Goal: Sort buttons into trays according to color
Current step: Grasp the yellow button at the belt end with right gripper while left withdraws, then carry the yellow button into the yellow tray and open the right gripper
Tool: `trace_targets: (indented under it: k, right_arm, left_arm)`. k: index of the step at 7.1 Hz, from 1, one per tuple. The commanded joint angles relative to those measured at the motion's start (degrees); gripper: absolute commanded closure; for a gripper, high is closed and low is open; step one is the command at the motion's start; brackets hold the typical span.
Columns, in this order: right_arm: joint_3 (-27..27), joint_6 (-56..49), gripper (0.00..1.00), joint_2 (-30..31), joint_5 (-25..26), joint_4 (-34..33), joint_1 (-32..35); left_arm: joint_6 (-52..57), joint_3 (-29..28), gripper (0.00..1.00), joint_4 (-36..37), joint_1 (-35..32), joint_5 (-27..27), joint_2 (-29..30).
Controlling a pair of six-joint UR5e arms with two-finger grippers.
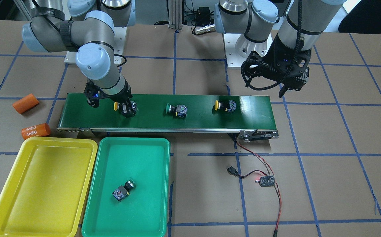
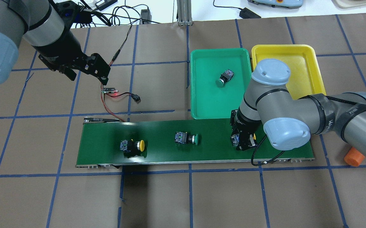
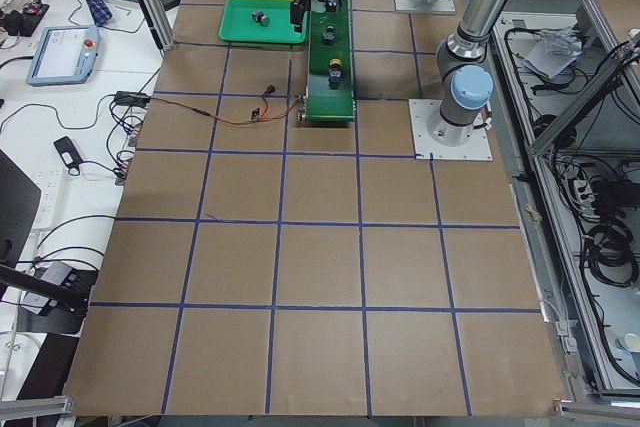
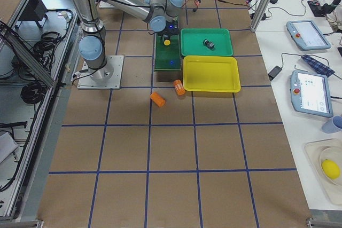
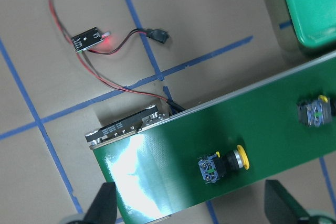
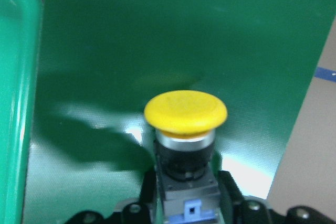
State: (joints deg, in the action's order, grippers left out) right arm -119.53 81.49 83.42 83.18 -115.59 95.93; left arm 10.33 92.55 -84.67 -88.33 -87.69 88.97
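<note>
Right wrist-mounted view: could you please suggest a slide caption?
Right gripper closing on a yellow button's body, conveyor belt beneath.

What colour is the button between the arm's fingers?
The button is yellow; the right wrist view shows it best.

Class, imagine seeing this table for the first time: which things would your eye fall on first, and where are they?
The bright yellow tray and green tray, side by side beside the dark conveyor belt, stand out first; the green one holds a green button. On the belt, the right gripper is closing its jaws on a yellow button, while the left gripper hangs open beyond the belt's other end.
</note>
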Motion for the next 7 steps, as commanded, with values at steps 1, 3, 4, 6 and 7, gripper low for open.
trace_targets:
  k: [1,3,4,6,7]
  right_arm:
    - [1.1,-4.0,1.00,0.4,4.2,-0.2,-0.7]
    - [7.7,-5.0,1.00,0.6,6.4,0.8,-3.0]
    - [10.2,-6.4,1.00,0.0,6.5,-0.1,-3.9]
    - [14.3,-20.5,1.00,-4.5,6.2,-1.0,-9.8]
    - [17.4,-24.5,1.00,-8.6,5.7,-4.7,-11.6]
  left_arm:
    - [-13.2,0.0,0.00,5.1,0.0,-0.5,-0.4]
    - [-13.9,-0.3,0.00,4.5,0.3,-0.5,-0.5]
    - [-13.6,0.2,0.00,4.9,0.4,-0.5,-0.5]
    - [-13.2,0.8,0.00,5.0,0.4,-0.5,-1.2]
    - [-13.2,1.1,0.00,4.9,0.4,-0.5,-1.7]
